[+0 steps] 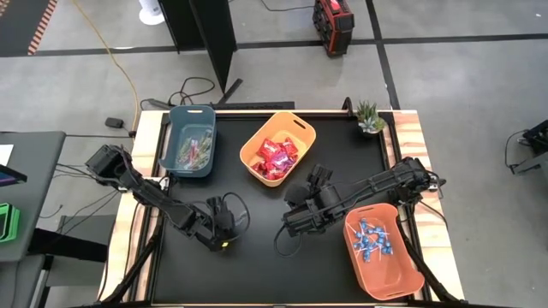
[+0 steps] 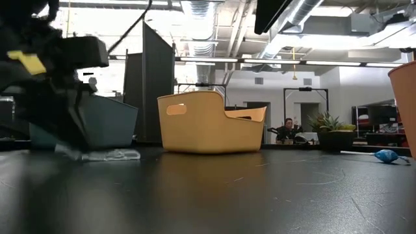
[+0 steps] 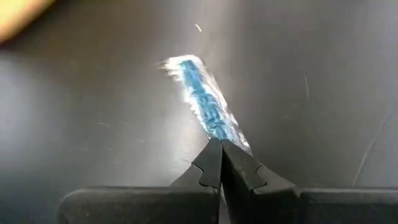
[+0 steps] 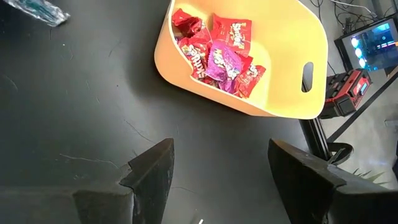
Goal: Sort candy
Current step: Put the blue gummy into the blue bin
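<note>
The left gripper is low over the black table about midway between its front and rear edges, left of the middle, its jaws clenched on one end of a thin clear stick packet with a blue strip inside; the packet lies flat on the table surface, and any print on it is too blurred to read. The right gripper hovers just right of the table's middle, jaws released and holding nothing, with bare table between its fingers. At the front right corner stands an orange bin holding blue-wrapped lollipops on white sticks; the low view shows one more blue lollipop lying on the table beside that bin. Farther back, near the middle of the rear edge, a yellow bin holds shiny red and magenta packets, whose white lettering looks like "Skittles" but is not sharp enough to be sure. At the rear left corner a blue bin holds more thin stick packets. A small potted plant sits at the rear right corner
</note>
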